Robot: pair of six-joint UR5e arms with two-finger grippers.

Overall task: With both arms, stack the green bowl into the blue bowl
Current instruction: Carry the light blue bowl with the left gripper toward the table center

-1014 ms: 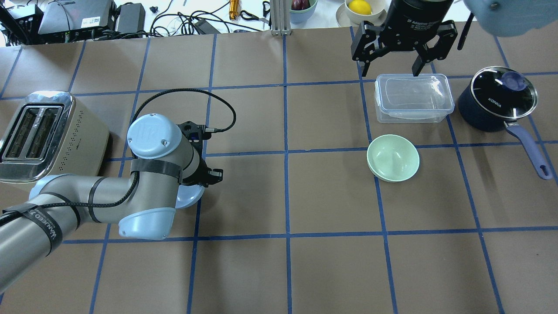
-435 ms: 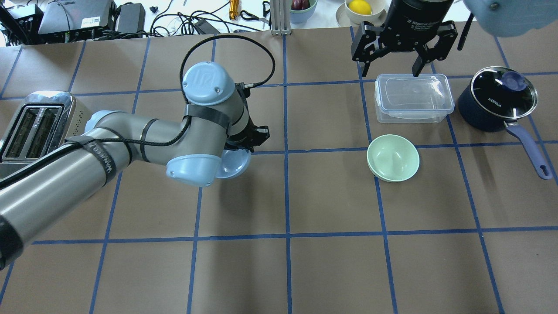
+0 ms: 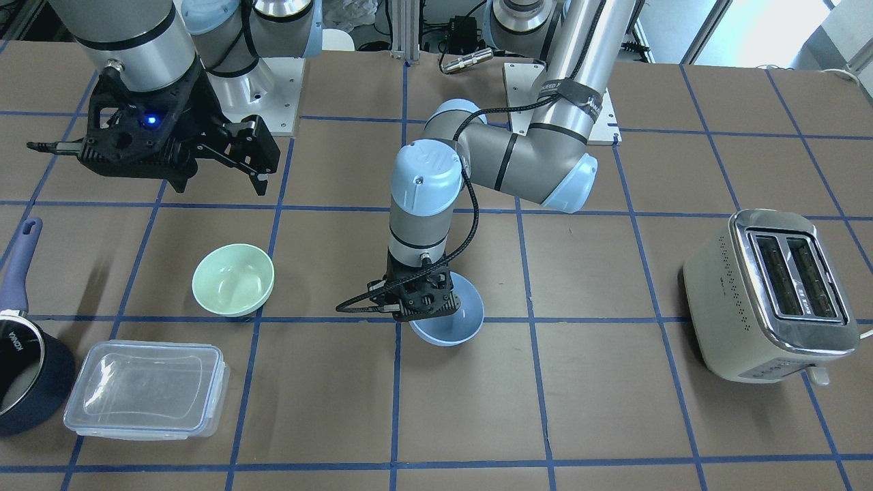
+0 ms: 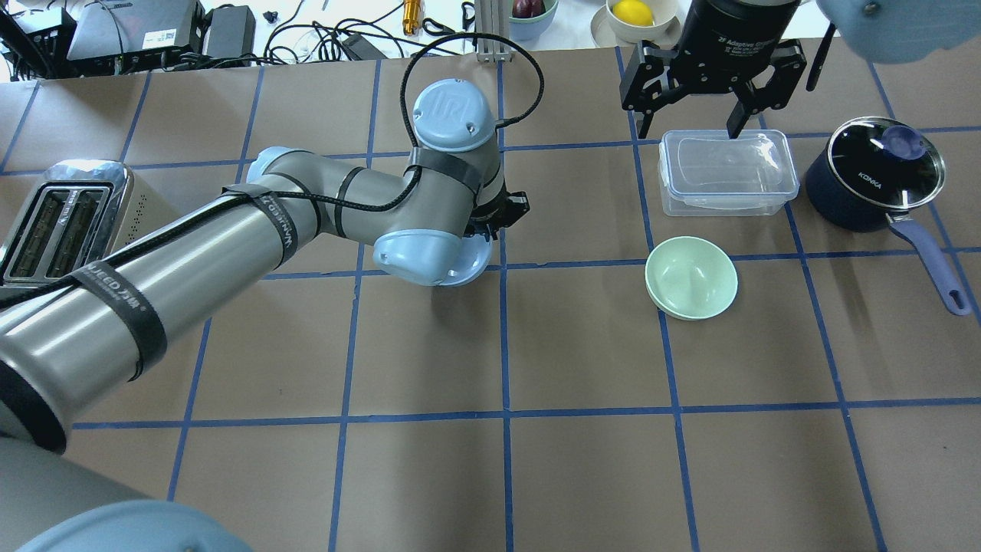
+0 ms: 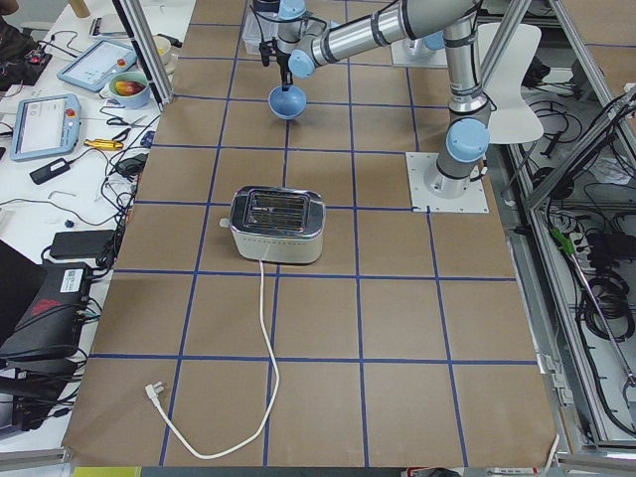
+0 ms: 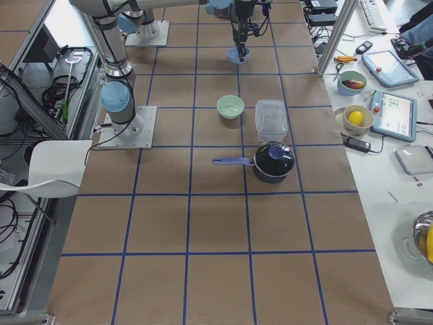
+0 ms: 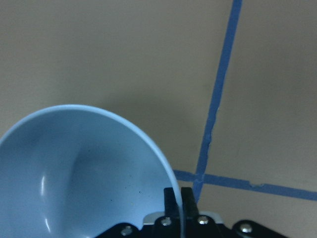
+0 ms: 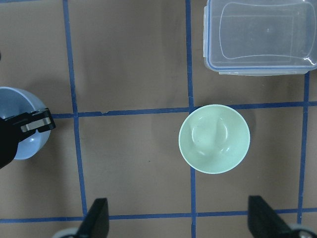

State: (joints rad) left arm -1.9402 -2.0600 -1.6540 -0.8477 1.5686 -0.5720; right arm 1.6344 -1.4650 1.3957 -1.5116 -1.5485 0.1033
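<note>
The green bowl [image 4: 691, 277] stands upright and empty on the table, right of the middle; it also shows in the front view [image 3: 233, 279] and the right wrist view [image 8: 214, 139]. My left gripper [image 7: 177, 199] is shut on the rim of the blue bowl [image 4: 474, 264], which hangs upright just above the table's middle [image 3: 451, 326]. The bowl's inside [image 7: 74, 173] is empty. The two bowls are about one grid square apart. My right gripper [image 4: 687, 119] is open and empty, high above the far right of the table [image 3: 222, 181].
A clear lidded container [image 4: 724, 172] lies just beyond the green bowl. A navy saucepan [image 4: 874, 180] with a glass lid stands at the right, its handle pointing toward me. A toaster [image 4: 61, 230] stands at the left edge. Cables and fruit bowls lie beyond the table's far edge.
My left arm has carried the blue bowl rightward and away from the toaster to the table's middle. The right arm and the green bowl have not moved.
</note>
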